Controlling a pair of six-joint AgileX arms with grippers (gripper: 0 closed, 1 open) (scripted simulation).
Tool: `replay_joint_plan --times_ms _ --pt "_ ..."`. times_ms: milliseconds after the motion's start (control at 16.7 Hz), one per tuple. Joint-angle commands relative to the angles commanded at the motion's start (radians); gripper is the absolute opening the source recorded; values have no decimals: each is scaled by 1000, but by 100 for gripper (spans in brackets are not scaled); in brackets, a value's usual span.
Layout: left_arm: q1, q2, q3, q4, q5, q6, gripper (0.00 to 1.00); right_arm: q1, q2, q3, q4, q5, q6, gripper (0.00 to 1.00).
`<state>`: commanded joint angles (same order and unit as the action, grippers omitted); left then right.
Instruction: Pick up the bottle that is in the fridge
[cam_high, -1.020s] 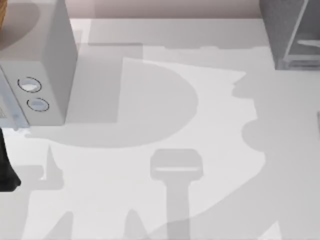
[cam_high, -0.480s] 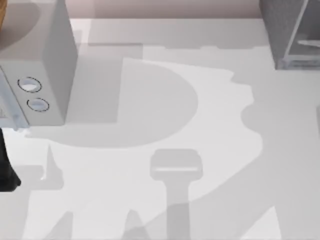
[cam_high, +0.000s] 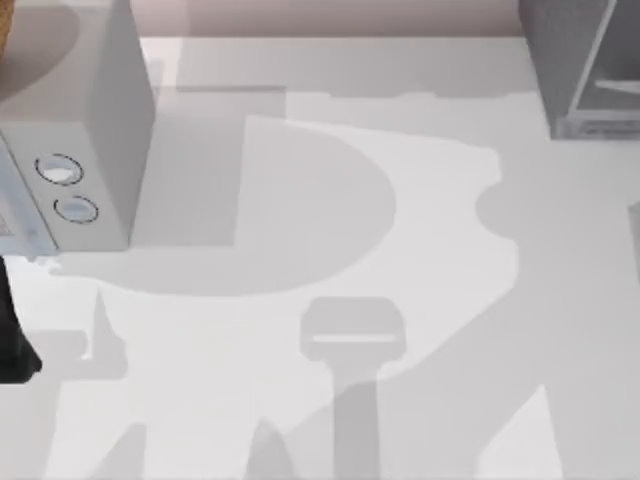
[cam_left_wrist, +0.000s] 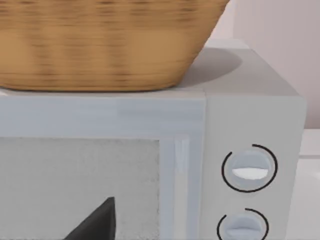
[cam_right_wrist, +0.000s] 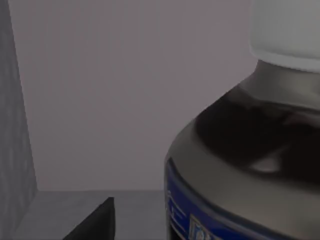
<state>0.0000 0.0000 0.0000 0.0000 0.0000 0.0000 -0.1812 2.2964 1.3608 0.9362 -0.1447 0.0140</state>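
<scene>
Inside the fridge (cam_right_wrist: 20, 125), the bottle (cam_right_wrist: 250, 165) stands upright.

A dark piece of my left arm (cam_high: 12, 335) shows at the nine o'clock edge of the top view, low on that side and clear of the middle. In each wrist view one dark fingertip juts in at about seven o'clock: the left hand's fingertip (cam_left_wrist: 97, 222) and the right hand's fingertip (cam_right_wrist: 95, 222). Neither picture shows the opposite finger.
</scene>
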Motion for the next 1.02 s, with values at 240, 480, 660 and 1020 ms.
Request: replay_joint_plan --times_ms 240,480,660,1020 --pt "0 0 0 0 0 0 100 0 0 0 0 0 0 70" --pt "0 0 0 0 0 0 100 0 0 0 0 0 0 40" --pt "0 0 0 0 0 0 100 0 0 0 0 0 0 17" --pt "0 0 0 0 0 0 100 0 0 0 0 0 0 0"
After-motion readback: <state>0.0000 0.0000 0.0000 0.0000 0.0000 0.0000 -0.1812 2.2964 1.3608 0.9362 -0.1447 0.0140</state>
